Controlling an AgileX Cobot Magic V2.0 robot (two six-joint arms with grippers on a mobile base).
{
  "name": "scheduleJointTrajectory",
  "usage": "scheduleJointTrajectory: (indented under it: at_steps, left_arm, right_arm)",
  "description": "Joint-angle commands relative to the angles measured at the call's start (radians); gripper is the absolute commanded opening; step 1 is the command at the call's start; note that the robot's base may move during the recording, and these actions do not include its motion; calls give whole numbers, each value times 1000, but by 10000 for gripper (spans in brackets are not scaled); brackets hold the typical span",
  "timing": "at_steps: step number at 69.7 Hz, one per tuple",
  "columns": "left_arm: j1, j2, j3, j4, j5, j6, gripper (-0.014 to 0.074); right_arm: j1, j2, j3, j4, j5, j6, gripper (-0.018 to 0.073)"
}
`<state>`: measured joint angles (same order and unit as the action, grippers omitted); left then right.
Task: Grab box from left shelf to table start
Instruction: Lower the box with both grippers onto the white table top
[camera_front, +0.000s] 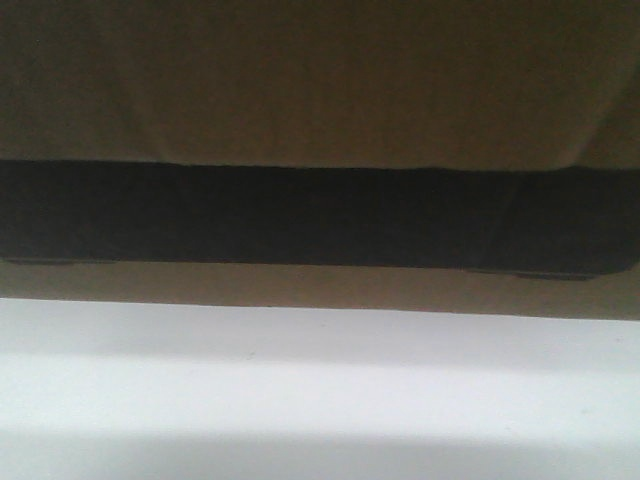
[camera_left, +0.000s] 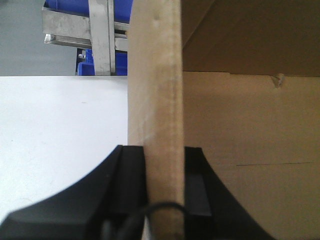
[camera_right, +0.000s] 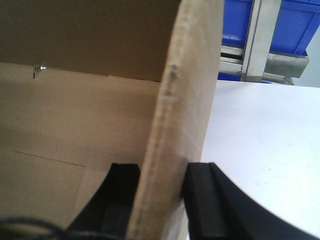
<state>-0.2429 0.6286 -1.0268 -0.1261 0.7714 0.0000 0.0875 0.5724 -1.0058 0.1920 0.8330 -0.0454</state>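
Pinching the box (camera_front: 320, 80): left hand (camera_left: 164, 162), right hand (camera_right: 161, 175).

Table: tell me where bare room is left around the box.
Bare table lies in front of the box, and outside each wall the left gripper and right gripper clamp, back to the shelf. Crowded only at the clamped walls.

No text, label, brand or number can be read in any view: the black printed panel (camera_front: 300, 215) on the cardboard box (camera_front: 300, 80) is seen only as a dark, blurred band.
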Motion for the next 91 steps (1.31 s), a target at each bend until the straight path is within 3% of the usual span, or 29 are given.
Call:
scheduleJointTrajectory:
  at_steps: [1, 27, 37, 51, 64, 71, 91]
  left_arm:
    - [-15, -8, -44, -141, -147, 0, -104]
    - [-15, -8, -44, -162, -147, 0, -104]
    - [-13, 22, -73, -166, -92, 0, -102]
    - [-13, 148, -165, -166, 25, -6, -102]
    - [-13, 286, -194, -166, 57, -12, -102]
    - [7, 355, -194, -166, 57, -49, -102]
    - [88, 499, -194, -166, 46, -51, -102]
  right_arm:
    - [1, 9, -38, 41, -138, -27, 57]
    - [1, 9, -39, 80, -85, -27, 57]
    - [1, 41, -48, 114, -55, -27, 57]
    - [1, 190, -146, 114, 75, -27, 57]
    - [1, 346, -256, 114, 196, -28, 57]
    - [1, 430, -282, 113, 210, -28, 57]
    - [1, 604, -280, 112, 137, -39, 57]
